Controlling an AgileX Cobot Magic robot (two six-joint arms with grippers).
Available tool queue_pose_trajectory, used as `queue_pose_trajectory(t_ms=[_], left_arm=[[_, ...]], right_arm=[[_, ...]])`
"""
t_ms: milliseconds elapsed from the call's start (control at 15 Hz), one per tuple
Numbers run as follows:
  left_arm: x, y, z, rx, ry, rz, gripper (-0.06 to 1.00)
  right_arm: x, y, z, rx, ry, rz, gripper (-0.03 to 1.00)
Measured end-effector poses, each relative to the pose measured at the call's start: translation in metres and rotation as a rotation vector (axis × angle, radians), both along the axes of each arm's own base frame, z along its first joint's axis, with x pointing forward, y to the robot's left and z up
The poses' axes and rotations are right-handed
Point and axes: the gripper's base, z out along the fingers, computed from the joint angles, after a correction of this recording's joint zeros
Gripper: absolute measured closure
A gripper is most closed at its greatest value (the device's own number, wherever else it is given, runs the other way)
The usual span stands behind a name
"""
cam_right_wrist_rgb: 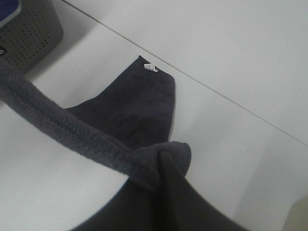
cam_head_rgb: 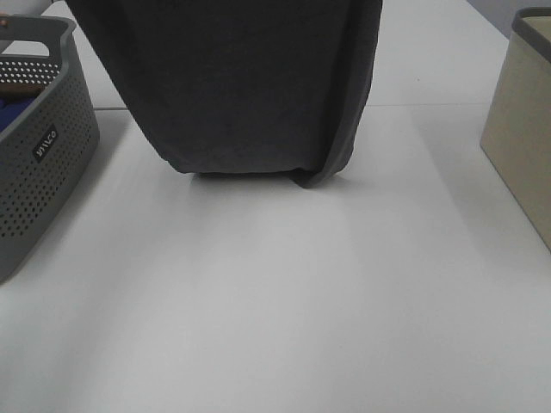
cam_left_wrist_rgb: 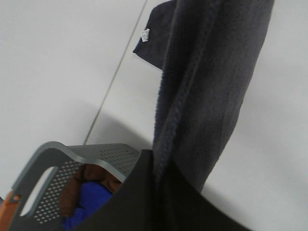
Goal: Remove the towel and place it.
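I have both tools closed on the towel [cam_head_rgb: 241, 86], each pinching a stretch of its upper hem. My left tool [cam_left_wrist_rgb: 149, 178] grips one thick stitched edge, and the dark charcoal cloth runs straight away from the jaws down toward the bench [cam_head_rgb: 275, 301]. My right tool [cam_right_wrist_rgb: 161, 178] is clamped on the other end of that hem, where the terry bunches into a small rolled fold right at the grip. Between the two grips the hem stretches as a taut cord.

From the high camera the towel hangs as a broad sheet between my arms. It narrows a little toward the bottom, and its right edge is folded over on itself. Its lower end meets the white bench around the middle, with a thin shadow just beneath the fold. My wrist cameras show the far corner lying flat on the bench, close to the seam that runs across the surface. The small white tag [cam_right_wrist_rgb: 151, 67] sits at the tip of that corner.

The grey perforated basket [cam_head_rgb: 43, 172] stands on the bench at my left, apart from the towel. Inside it are a blue cloth [cam_left_wrist_rgb: 91, 197] and something brown [cam_left_wrist_rgb: 72, 192]. A beige bin [cam_head_rgb: 521, 146] stands at my right, well apart from the towel.
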Motion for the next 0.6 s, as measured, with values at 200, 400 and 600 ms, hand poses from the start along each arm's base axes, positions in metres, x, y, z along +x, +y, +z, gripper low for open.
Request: queue_pose_trajectory(t_ms=[200, 400, 600], left_arm=[[-0.021, 0.0, -0.015, -0.007, 0.072, -0.003, 0.94], [-0.053, -0.009, -0.039, -0.018, 0.181, -0.055, 0.94], [-0.07, -0.023, -0.051, -0.002, 0.231, -0.113, 0.94]], right_arm=[[-0.009, 0.0, -0.003, 0.032, 0.038, 0.009, 0.96], [-0.042, -0.01, -0.036, -0.009, 0.188, 0.006, 0.96], [-0.069, -0.021, -0.054, -0.047, 0.254, -0.002, 0.96]])
